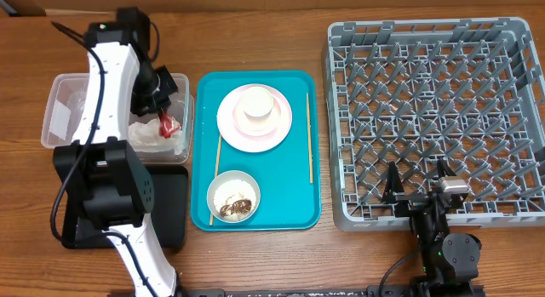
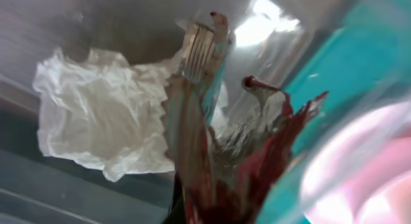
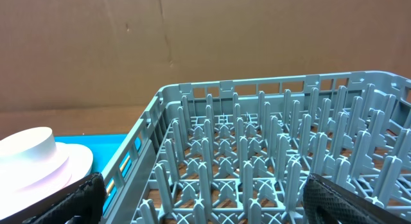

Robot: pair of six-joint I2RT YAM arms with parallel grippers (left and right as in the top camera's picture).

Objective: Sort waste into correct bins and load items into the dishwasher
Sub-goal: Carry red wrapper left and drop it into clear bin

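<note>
My left gripper hangs over the right end of the clear tub, shut on the red wrapper. In the left wrist view the wrapper sticks up out of the jaws, with the crumpled white napkin lying in the tub behind it. The pink plate, a pale bowl on it, the grey-green bowl of rice and scraps, and two chopsticks lie on the teal tray. My right gripper stands open at the near edge of the dish rack.
The black tray lies in front of the tub, partly under the left arm's base. In the right wrist view the rack's pegs fill the space between the fingers. A cardboard wall stands behind the rack.
</note>
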